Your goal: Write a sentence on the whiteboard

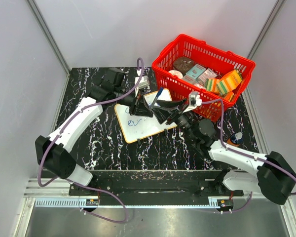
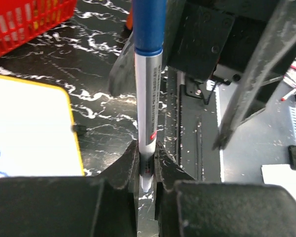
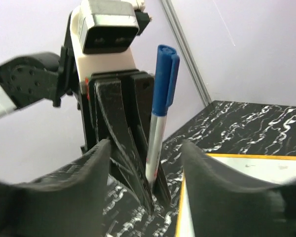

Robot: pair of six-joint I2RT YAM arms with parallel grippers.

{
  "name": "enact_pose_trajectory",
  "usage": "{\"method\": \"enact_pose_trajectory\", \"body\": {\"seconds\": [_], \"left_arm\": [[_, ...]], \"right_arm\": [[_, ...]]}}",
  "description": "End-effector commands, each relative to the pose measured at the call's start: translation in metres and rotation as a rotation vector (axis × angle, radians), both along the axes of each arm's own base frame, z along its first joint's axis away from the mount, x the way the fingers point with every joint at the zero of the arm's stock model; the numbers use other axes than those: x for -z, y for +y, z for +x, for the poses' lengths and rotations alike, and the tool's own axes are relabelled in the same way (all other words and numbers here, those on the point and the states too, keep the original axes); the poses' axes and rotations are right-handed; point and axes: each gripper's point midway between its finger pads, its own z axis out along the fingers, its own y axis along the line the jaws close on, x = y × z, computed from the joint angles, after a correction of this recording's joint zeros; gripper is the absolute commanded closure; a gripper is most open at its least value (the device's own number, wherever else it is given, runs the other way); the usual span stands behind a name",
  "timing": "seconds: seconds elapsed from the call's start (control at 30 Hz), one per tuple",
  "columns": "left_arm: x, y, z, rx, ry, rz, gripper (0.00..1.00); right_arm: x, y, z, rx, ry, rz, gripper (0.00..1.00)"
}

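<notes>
- The left pincer (image 2: pixel 146 160) is closed tight on the bottom end of the pen, a marker (image 2: pixel 148 94) with a silver-white barrel and a blue cap; the marker stands upright between its black fingers, with the cap end pointing away from the pincer.
- The right pincer (image 3: pixel 145 153) is partly open; its two fingers stand on each side of the marker and, as far as the right wrist view shows, they do not touch it.
- Both pincers meet in the air over the middle of the whiteboard (image 1: pixel 149 129), a small flat white board with a thin yellow-orange rim; it lies tilted on the black marbled table (image 1: pixel 98 143), just beside the basket.
- The sentence (image 1: pixel 133 118) shows as blue strokes in two lines on the left part of the board; they are too small for us to read.
- We think the grip is risky; only the very end of the barrel is held, so the marker may swing or slip if the right fingers brush it on their way out.
- The cap appears to be on; in that case no ink can reach the board.
- The red plastic basket (image 1: pixel 217 48) stands at the far right corner; inside we see a brown packet (image 1: pixel 183 64), a teal box (image 1: pixel 196 72) and orange and green boxes (image 1: pixel 226 81).
</notes>
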Motion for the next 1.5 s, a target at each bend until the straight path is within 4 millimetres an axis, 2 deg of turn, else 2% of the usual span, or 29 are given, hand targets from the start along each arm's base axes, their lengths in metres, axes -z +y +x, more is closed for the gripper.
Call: {"method": "enact_pose_trajectory", "body": {"seconds": [0.0, 0.03, 0.1, 0.13, 0.17, 0.2, 0.23, 0.27, 0.3, 0.33, 0.37, 0.4, 0.43, 0.47, 0.5, 0.53, 0.57, 0.6, 0.63, 0.67, 0.7, 0.83, 0.9, 1.03, 1.1, 1.13, 1.33, 1.47], "left_arm": [[-0.029, 0.019, 0.007, -0.113, -0.148, -0.01, 1.0], [-0.028, 0.023, 0.006, -0.121, -0.147, -0.011, 1.0], [-0.036, 0.036, 0.007, -0.152, -0.18, -0.021, 1.0], [-0.038, 0.039, 0.007, -0.156, -0.19, -0.026, 1.0], [-0.041, 0.046, 0.003, -0.167, -0.197, -0.024, 1.0], [-0.042, 0.048, 0.001, -0.157, -0.228, -0.021, 1.0], [-0.044, 0.05, -0.002, -0.15, -0.248, -0.018, 1.0], [-0.047, 0.052, -0.011, -0.122, -0.262, -0.024, 1.0], [-0.049, 0.053, -0.015, -0.111, -0.267, -0.029, 1.0], [-0.051, 0.053, -0.02, -0.094, -0.272, -0.039, 1.0], [-0.055, 0.053, -0.032, -0.044, -0.274, -0.064, 1.0], [-0.056, 0.052, -0.038, -0.022, -0.27, -0.076, 1.0], [-0.059, 0.053, -0.043, -0.001, -0.275, -0.09, 1.0], [-0.06, 0.052, -0.052, 0.033, -0.266, -0.109, 1.0], [-0.061, 0.051, -0.056, 0.046, -0.262, -0.116, 1.0], [-0.063, 0.051, -0.059, 0.055, -0.268, -0.125, 1.0], [-0.063, 0.048, -0.062, 0.067, -0.272, -0.123, 1.0], [-0.063, 0.048, -0.063, 0.068, -0.272, -0.122, 1.0], [-0.062, 0.046, -0.063, 0.073, -0.264, -0.12, 1.0], [-0.061, 0.045, -0.063, 0.077, -0.253, -0.122, 1.0], [-0.061, 0.045, -0.064, 0.079, -0.247, -0.122, 1.0], [-0.057, 0.04, -0.064, 0.089, -0.234, -0.111, 1.0], [-0.055, 0.039, -0.064, 0.094, -0.224, -0.109, 1.0], [-0.052, 0.036, -0.06, 0.095, -0.201, -0.107, 1.0], [-0.052, 0.035, -0.06, 0.096, -0.191, -0.111, 1.0], [-0.052, 0.034, -0.06, 0.099, -0.183, -0.113, 1.0], [-0.051, 0.033, -0.062, 0.108, -0.177, -0.115, 1.0], [-0.05, 0.032, -0.064, 0.111, -0.176, -0.111, 1.0]], "right_arm": [[-0.016, 0.0, -0.017, -0.102, -0.018, -0.072, 0.16], [-0.018, 0.0, -0.023, -0.137, -0.024, -0.09, 0.01], [-0.023, -0.011, -0.027, -0.154, -0.039, -0.11, 0.0], [-0.018, -0.012, -0.031, -0.19, -0.024, -0.141, 0.0], [-0.025, -0.024, -0.03, -0.178, -0.038, -0.141, 0.0], [-0.02, -0.027, -0.029, -0.191, -0.02, -0.164, 0.0], [-0.026, -0.027, -0.039, -0.262, -0.037, -0.177, 0.0], [-0.026, -0.035, -0.032, -0.268, -0.031, -0.188, 0.0], [-0.036, -0.035, -0.034, -0.31, -0.052, -0.193, 0.0], [-0.034, -0.031, -0.047, -0.418, -0.047, -0.214, 0.0], [-0.029, -0.028, -0.044, -0.465, -0.029, -0.226, 0.0], [-0.043, -0.028, -0.047, -0.501, -0.082, -0.217, 0.0], [-0.042, -0.024, -0.061, -0.609, -0.063, -0.22, 0.0], [-0.037, -0.018, -0.056, -0.659, -0.033, -0.211, 0.03], [-0.054, -0.019, -0.063, -0.688, -0.13, -0.177, 0.04], [-0.057, -0.018, -0.07, -0.764, -0.071, -0.136, 0.07], [-0.05, -0.013, -0.063, -0.798, -0.039, -0.116, 0.12], [-0.063, -0.015, -0.071, -0.825, -0.144, -0.091, 0.15], [-0.065, -0.016, -0.074, -0.874, -0.097, -0.056, 0.16], [-0.059, -0.012, -0.068, -0.89, -0.078, -0.042, 0.16], [-0.062, -0.01, -0.067, -0.896, -0.088, -0.036, 0.2], [-0.065, 0.006, -0.07, -0.874, -0.111, -0.052, 0.2], [-0.064, 0.012, -0.065, -0.85, -0.08, -0.069, 0.2], [-0.071, 0.018, -0.073, -0.819, -0.145, -0.118, 0.21], [-0.068, 0.023, -0.075, -0.817, -0.122, -0.148, 0.21], [-0.071, 0.022, -0.076, -0.781, -0.173, -0.165, 0.21], [-0.06, 0.036, -0.058, -0.656, -0.123, -0.286, 0.21], [-0.055, 0.042, -0.053, -0.662, -0.104, -0.324, 0.23]]}}
